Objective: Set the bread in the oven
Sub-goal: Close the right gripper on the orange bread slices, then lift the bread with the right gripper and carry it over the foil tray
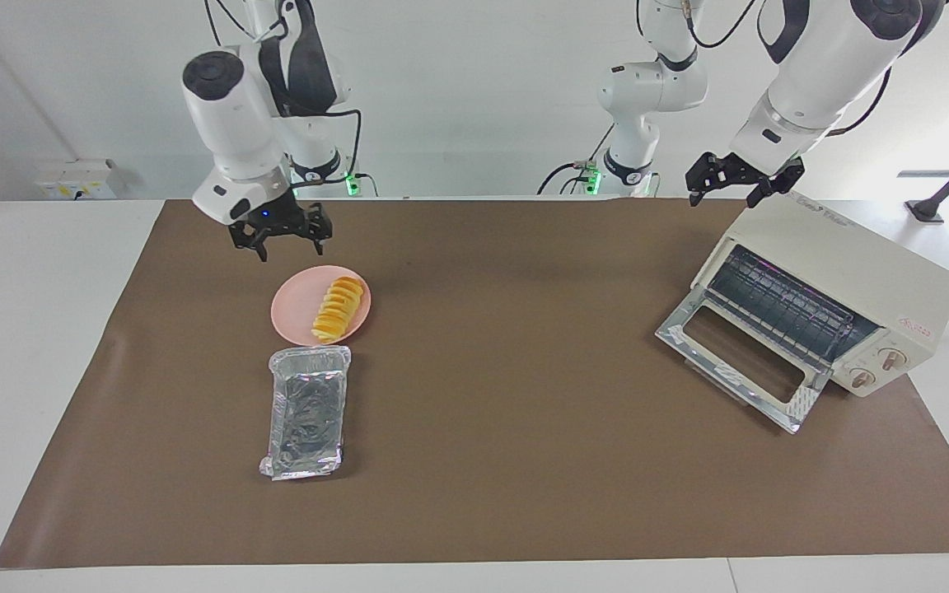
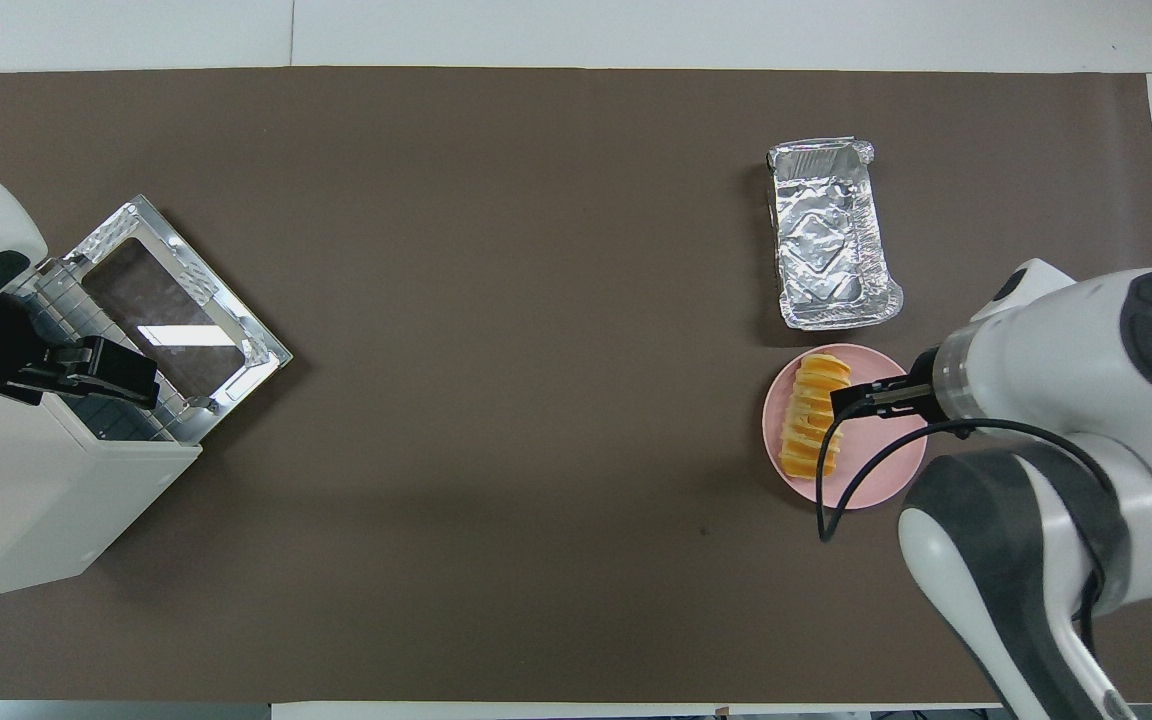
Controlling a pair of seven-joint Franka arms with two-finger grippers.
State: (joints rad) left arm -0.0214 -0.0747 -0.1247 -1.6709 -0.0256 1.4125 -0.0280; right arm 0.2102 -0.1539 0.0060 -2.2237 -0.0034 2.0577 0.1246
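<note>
Right gripper [image 1: 281, 235]: black two-finger type, fingers spread wide, holding nothing and touching nothing; raised over the middle of the pink plate [image 1: 293, 317]. Left gripper [image 1: 740, 183]: same type, fingers likewise spread, empty, hanging clear above the top of the oven [image 1: 870, 276]. Bread [image 1: 338, 310]: small elongated loaf, golden yellow-orange, ridged into slice-like segments, lying on the pink plate at the right arm's end of the table; in the facing view it runs from about 1 o'clock to 7 o'clock across the plate. Pink plate: round, smooth, shallow rim. Foil tray [image 1: 307, 412]: rectangular, crinkled silver foil with a rolled rim, empty, just beside the plate at its 6 o'clock in the facing view, farther from the robots. Oven: boxy, cream-white metal casing, at the left arm's end of the table, set at an angle; its glass door [image 1: 742, 364] with a silvery frame is dropped down flat, showing the wire rack [image 1: 779, 306] inside; two round knobs [image 1: 876, 369] and a small red logo on the front panel. Table [image 1: 507, 461]: white, covered by a matte brown mat.
</note>
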